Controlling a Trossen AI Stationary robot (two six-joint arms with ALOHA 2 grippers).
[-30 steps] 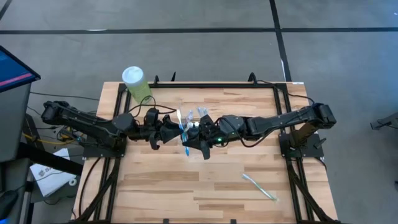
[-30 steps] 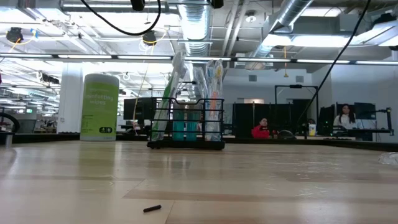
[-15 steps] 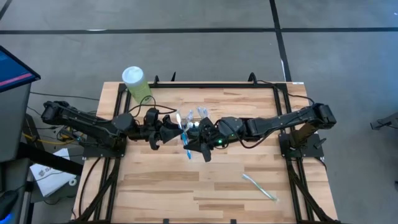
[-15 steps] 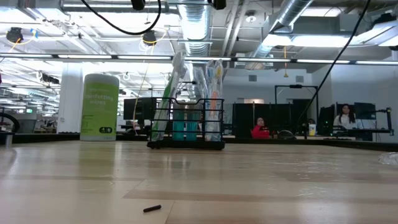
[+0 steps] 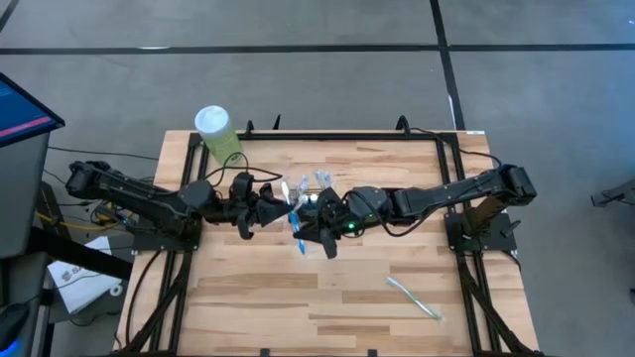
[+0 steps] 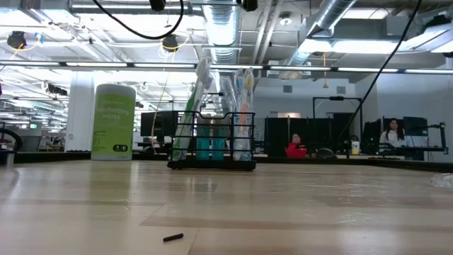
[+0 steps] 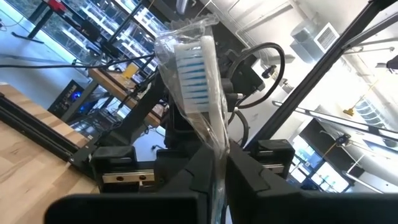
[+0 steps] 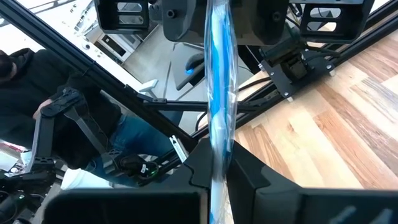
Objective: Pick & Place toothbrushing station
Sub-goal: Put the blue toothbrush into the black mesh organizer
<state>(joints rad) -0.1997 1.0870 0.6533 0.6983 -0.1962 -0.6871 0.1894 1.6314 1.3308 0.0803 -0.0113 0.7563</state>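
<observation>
the pale wooden plank surface carries the small black wire-mesh caddy, which stands upright just beyond both hands, brushes poking from its top. from a second ago the right hand has barely shifted and stays clamped on a blue plastic-wrapped toothbrush. the left hand, open then, has now closed on the same toothbrush near its white, blue-bristled head in clear wrap. i'd judge a single brush is now pinched between the two hands beside the caddy.
</observation>
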